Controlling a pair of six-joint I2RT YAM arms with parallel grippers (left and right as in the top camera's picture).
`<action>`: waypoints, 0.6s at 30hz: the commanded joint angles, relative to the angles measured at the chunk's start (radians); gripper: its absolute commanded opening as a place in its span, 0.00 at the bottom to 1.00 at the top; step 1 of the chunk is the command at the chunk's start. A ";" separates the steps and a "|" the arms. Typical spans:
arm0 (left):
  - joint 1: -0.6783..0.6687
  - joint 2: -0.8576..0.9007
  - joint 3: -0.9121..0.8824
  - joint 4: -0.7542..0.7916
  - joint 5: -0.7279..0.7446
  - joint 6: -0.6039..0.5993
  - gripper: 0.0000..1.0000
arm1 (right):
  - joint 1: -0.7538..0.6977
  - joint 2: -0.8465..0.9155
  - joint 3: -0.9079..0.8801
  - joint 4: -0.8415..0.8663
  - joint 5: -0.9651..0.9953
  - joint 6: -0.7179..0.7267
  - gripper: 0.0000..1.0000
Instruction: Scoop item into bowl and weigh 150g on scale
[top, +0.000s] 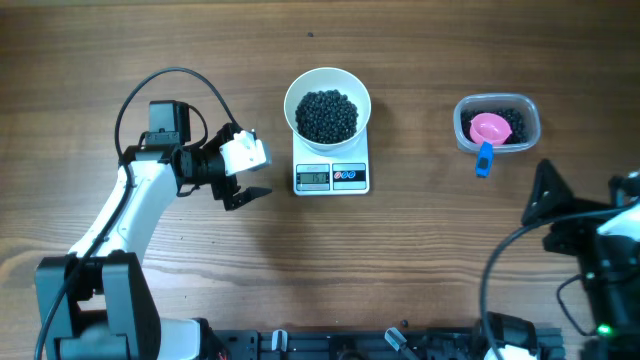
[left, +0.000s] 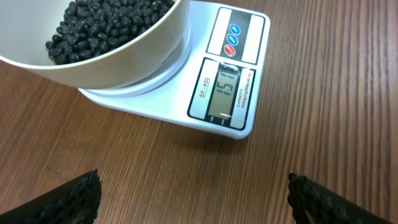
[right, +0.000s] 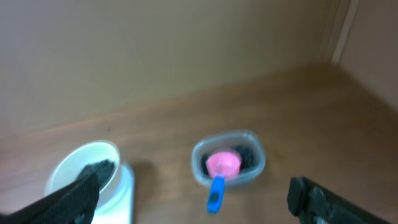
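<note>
A: Where are the black beans (top: 327, 115)?

B: Most are heaped in the white bowl (top: 288, 104), which sits on the scale (top: 331, 176). The scale's display is lit, but its digits are hard to read. A few beans lie in the clear tub (top: 533, 125) well to the right of the scale, under a pink scoop (top: 490, 128).

A: And the grippers?

B: The left gripper (left: 193, 186) hangs just left of the scale with its jaws spread wide and nothing between them. The right gripper (right: 193, 196) is far right of the scale, past the tub. It is equally wide open and empty.
</note>
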 joint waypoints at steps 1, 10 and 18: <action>0.005 -0.015 -0.003 0.001 0.007 0.019 1.00 | 0.002 -0.148 -0.292 0.200 0.022 -0.053 1.00; 0.005 -0.015 -0.003 0.001 0.007 0.019 1.00 | 0.010 -0.397 -0.948 0.775 -0.013 0.045 1.00; 0.005 -0.015 -0.003 0.001 0.007 0.019 1.00 | 0.010 -0.547 -1.077 0.799 0.000 0.032 1.00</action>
